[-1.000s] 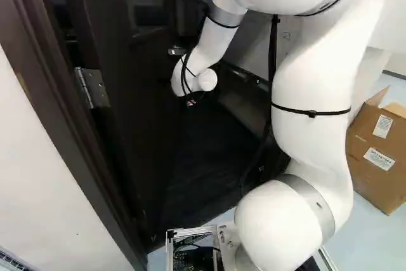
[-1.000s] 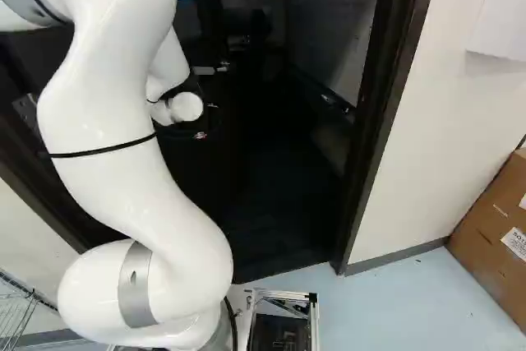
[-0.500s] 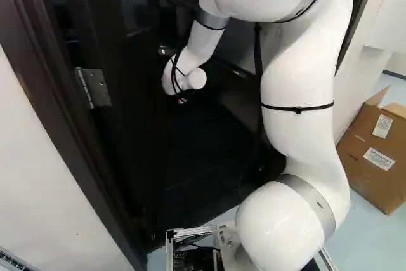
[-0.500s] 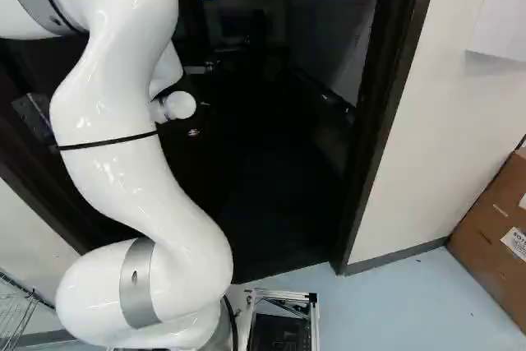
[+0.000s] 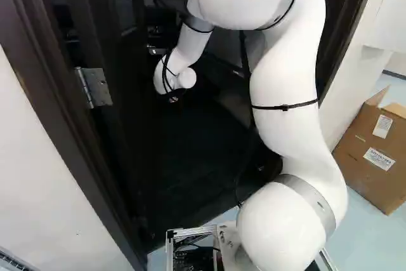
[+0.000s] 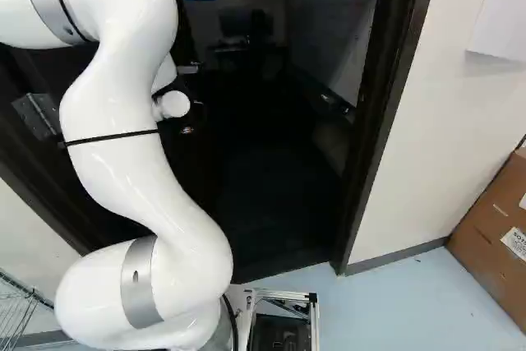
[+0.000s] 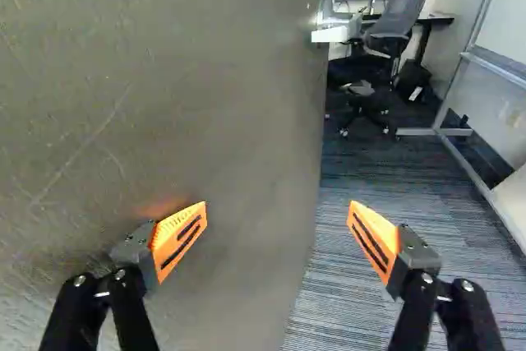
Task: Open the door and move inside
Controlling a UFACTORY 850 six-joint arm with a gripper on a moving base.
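Observation:
The dark door (image 5: 117,150) stands ajar, swung into the room beyond, its hinge (image 5: 94,87) on the frame at the left of the left base view. Its silver handle (image 5: 156,50) is beside my wrist; in the wrist view the handle (image 7: 330,34) sticks out at the free edge of the door (image 7: 164,104). I cannot make out the gripper in the base views against the dark. In the wrist view my gripper (image 7: 278,232) is open and empty. One finger is close before the door's face, with an orange glow on it; the other is past the free edge, over carpet.
The door frame's far post (image 6: 382,121) stands right of the opening. Inside are a desk chair (image 7: 399,18), a desk and a whiteboard (image 7: 503,30) on a metal stand. A cardboard box (image 5: 374,157) sits on the floor by the outer wall.
The door has swung further open, its handle moving left in both base views. My wrist has moved along with it, and the upper arm has leaned left in the left base view. The base has stayed put.

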